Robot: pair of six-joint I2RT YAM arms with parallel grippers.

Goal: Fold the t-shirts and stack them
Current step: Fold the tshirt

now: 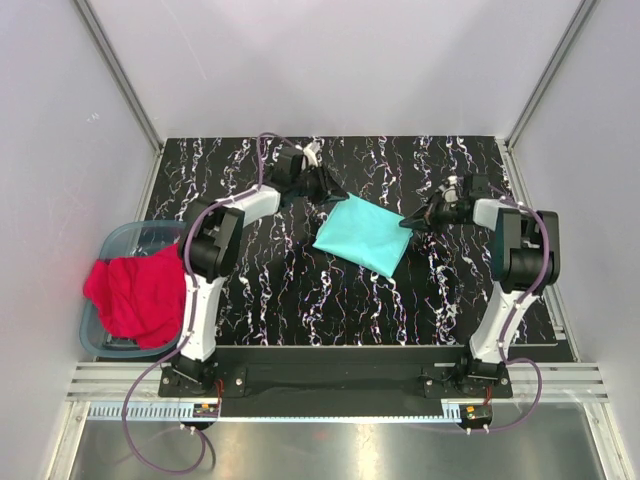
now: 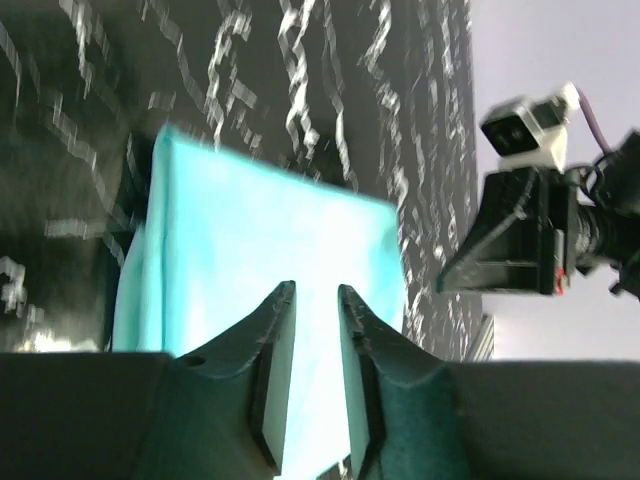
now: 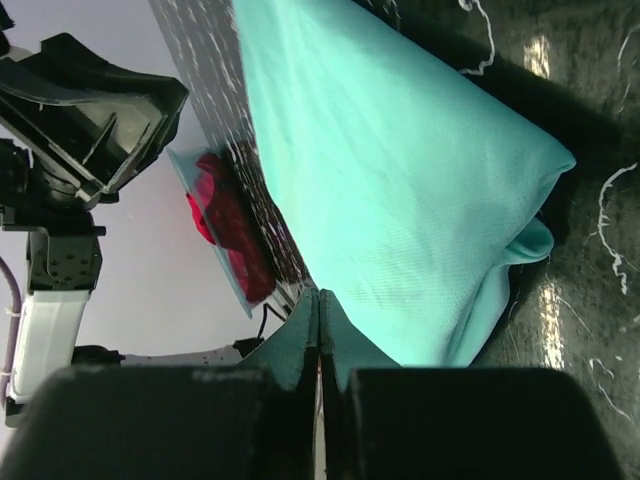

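Observation:
A mint-teal t-shirt [image 1: 362, 233] lies folded into a flat rectangle in the middle of the black marbled table [image 1: 300, 290]. My left gripper [image 1: 330, 192] hovers at its far left corner. In the left wrist view its jaws [image 2: 315, 288] stand apart, nothing between them, with the teal cloth [image 2: 260, 240] showing below. My right gripper [image 1: 408, 224] is at the shirt's right corner. Its fingers [image 3: 320, 292] are pressed together, and the teal shirt [image 3: 400, 180] lies just past the tips. The red t-shirt [image 1: 135, 292] is bunched up, draped over the tub at the left.
A translucent blue-grey tub [image 1: 125, 238] sits off the table's left edge and holds the red shirt [image 3: 225, 230]. Grey walls enclose the back and sides. The right arm's wrist [image 2: 520, 240] shows close by in the left wrist view.

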